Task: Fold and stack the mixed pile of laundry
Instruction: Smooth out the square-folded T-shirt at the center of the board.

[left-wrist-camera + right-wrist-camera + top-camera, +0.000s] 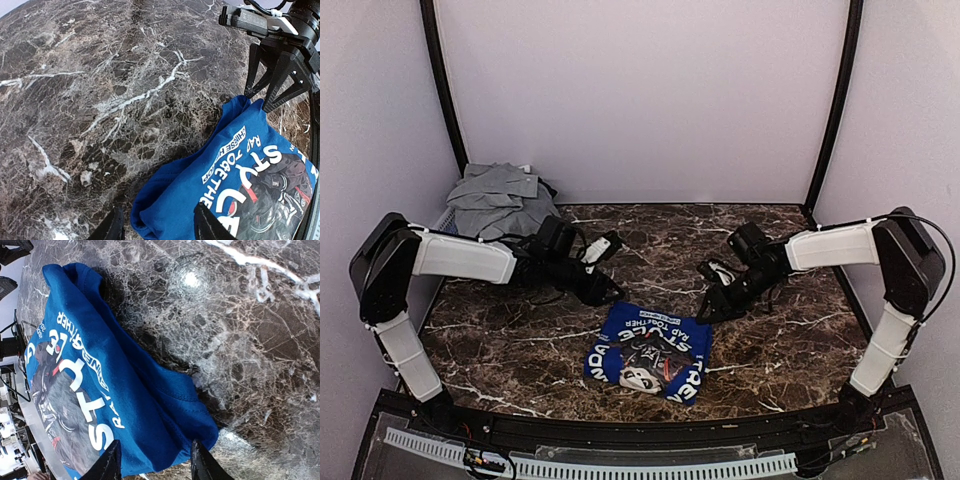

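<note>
**Blue T-shirt point(645, 350) folded at lower centre of the marble table point(790, 330), with a gripper at each upper corner.**

Only the top view shows us the heap of grey garments point(498, 195) at upper left. The wrist views hold mostly shirt and marble, though the left one catches the right gripper point(257, 102) at upper right. We see the fingers of it and of the left gripper point(608, 292) spread apart, straddling the shirt's edge without pinching it. From above, the shirt's longer side runs left to right, slightly tilted, and the print reads upside down.
</note>
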`<state>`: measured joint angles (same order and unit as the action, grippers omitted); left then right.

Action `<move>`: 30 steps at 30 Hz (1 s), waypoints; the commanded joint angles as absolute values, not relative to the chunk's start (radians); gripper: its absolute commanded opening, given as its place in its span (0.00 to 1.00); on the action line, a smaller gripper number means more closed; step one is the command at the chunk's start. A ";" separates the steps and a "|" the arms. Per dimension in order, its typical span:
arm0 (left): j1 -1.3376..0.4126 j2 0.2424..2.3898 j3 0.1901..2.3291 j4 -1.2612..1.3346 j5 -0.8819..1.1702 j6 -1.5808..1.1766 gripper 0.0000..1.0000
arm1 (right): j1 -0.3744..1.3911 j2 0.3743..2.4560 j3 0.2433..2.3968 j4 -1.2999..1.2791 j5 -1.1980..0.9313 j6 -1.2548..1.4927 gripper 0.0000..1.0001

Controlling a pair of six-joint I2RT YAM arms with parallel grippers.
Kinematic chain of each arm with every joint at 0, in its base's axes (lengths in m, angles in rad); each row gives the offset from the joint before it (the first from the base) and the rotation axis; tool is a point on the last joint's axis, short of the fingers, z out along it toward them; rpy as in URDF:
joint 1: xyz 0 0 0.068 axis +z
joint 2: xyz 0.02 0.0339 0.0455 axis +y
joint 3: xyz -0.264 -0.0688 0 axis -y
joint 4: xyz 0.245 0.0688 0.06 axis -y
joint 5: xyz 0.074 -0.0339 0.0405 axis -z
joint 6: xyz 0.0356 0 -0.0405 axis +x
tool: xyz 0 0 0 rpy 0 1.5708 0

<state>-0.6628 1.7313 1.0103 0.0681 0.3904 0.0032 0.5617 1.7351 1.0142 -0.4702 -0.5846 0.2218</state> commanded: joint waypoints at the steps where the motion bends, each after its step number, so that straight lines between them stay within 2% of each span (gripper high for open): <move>1: -0.653 1.758 1.005 0.047 0.473 -0.030 0.46 | 0.581 1.752 1.015 -0.469 -0.565 0.216 0.43; 11: -0.652 1.817 1.007 0.044 0.506 -0.046 0.43 | 0.596 1.754 1.019 -0.480 -0.559 0.216 0.24; 13: -0.652 1.817 0.997 0.060 0.515 -0.050 0.36 | 0.596 1.746 1.023 -0.484 -0.557 0.216 0.18; 17: -0.651 1.812 0.990 0.090 0.533 -0.055 0.13 | 0.598 1.723 1.037 -0.503 -0.542 0.221 0.05; 18: -0.650 1.807 0.990 0.094 0.536 -0.056 0.10 | 0.598 1.715 1.043 -0.507 -0.536 0.222 0.01; 19: -0.650 1.805 0.989 0.102 0.536 -0.060 0.04 | 0.598 1.708 1.049 -0.514 -0.525 0.224 0.00; 21: -0.647 1.797 0.988 0.106 0.527 -0.067 0.00 | 0.598 1.698 1.063 -0.527 -0.500 0.227 0.00; 30: -0.601 1.768 0.971 0.114 0.422 -0.095 0.00 | 0.593 1.744 1.099 -0.548 -0.388 0.233 0.00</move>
